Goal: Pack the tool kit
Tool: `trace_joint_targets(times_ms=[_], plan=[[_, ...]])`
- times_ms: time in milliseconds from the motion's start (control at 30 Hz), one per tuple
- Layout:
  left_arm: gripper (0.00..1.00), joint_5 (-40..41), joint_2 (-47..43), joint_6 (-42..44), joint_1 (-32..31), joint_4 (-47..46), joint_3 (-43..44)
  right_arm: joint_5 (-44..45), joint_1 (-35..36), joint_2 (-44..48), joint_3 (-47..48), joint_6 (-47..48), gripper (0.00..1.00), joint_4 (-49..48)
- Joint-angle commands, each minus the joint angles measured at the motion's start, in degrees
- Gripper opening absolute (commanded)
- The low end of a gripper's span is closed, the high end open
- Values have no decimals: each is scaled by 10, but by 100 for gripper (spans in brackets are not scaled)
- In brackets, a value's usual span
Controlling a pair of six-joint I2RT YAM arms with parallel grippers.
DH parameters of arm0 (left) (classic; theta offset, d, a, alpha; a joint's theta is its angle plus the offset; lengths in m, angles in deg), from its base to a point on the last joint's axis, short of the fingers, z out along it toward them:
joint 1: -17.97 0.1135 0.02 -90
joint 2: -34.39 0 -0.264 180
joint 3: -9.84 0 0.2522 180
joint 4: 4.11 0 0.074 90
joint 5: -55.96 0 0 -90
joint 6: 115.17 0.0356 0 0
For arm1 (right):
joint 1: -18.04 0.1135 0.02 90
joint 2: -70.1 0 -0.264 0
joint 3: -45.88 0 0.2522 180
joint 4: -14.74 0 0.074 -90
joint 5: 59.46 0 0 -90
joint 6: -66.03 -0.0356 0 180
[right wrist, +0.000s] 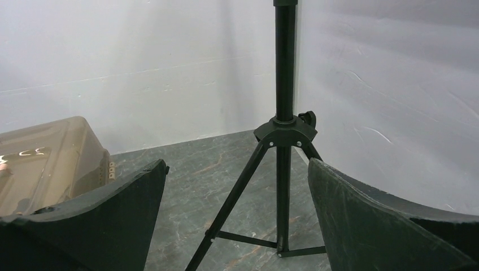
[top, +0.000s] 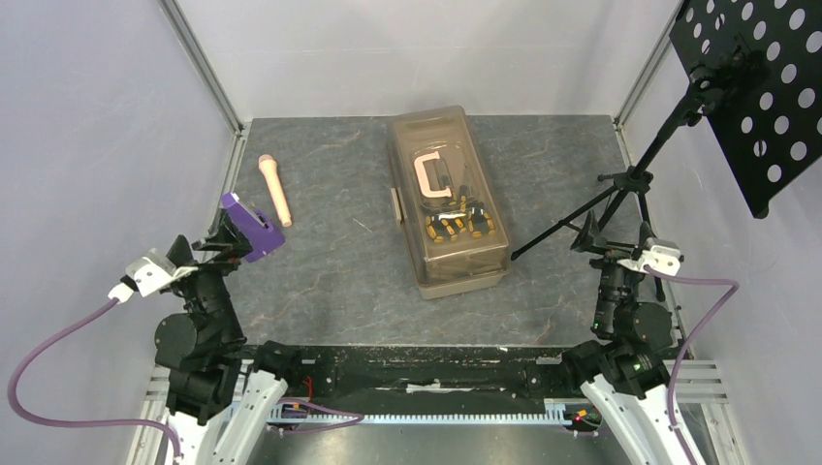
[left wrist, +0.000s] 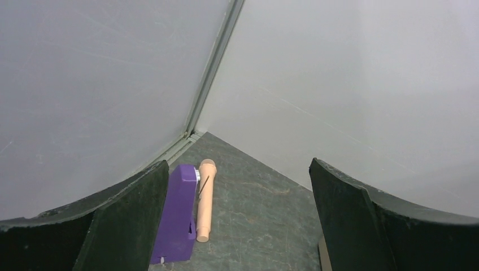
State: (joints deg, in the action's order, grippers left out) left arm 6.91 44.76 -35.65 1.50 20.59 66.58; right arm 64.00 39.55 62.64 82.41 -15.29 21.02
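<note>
Where the toolbox (top: 449, 199) rests, the walled table (top: 330, 281) seems dark stone

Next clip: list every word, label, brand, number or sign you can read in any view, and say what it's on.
None: no readable text in any view.
The toolbox: no label visible; the pale marks on its lid are too faint to read as letters.
The purple block, rod, stand and perforated panel: no print visible.
</note>
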Motion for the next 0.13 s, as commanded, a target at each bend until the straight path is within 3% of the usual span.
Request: trace_joint_targets(times_ms=[0, 100], plan=[[100, 20, 0, 16, 1, -57, -5, 19, 0, -14, 8, 10, 98, -50], [100, 21, 4, 5, 0, -61, -11, 12, 0, -32, 17, 20, 98, -58]])
